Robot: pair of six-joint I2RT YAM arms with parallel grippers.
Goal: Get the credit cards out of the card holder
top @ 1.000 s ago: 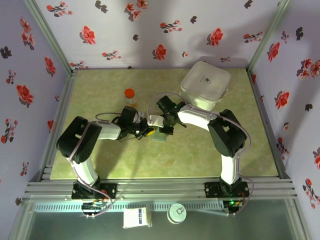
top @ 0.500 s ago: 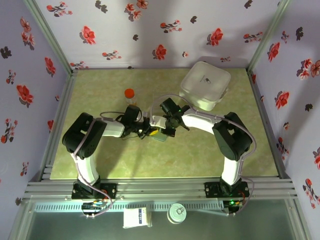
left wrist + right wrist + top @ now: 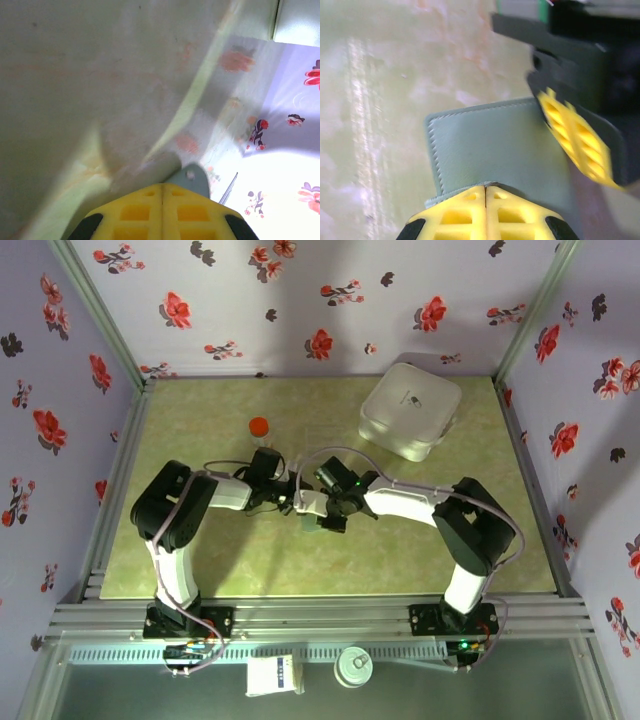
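Top view: left claw (image 3: 291,503) and right claw (image 3: 318,514) meet tip to tip mid-table (image 3: 190,430), a bit left of centre. White rounded case (image 3: 410,410) is upper right, near the back wall; the small dark mark on its lid is too small to read. Orange-capped bottle (image 3: 260,430) stands just behind the left wrist. Bare green surface along the left side, the front edge and lower right, with metal rails on all sides but the back. A white box with a blue label (image 3: 273,677) sits on the shelf below the front rail, text unreadable. Left wrist view: yellow fingers (image 3: 135,215) are clenched, with a grey-blue corner of the card holder (image 3: 188,176) poking out past the tips. Blurry, with the case corner top right. Right wrist view: fingers (image 3: 465,212) are clamped on the holder's near stitched edge. Its panel (image 3: 495,150) fills mid-frame, and the left claw's yellow finger lies along its right edge. Open table to the left.
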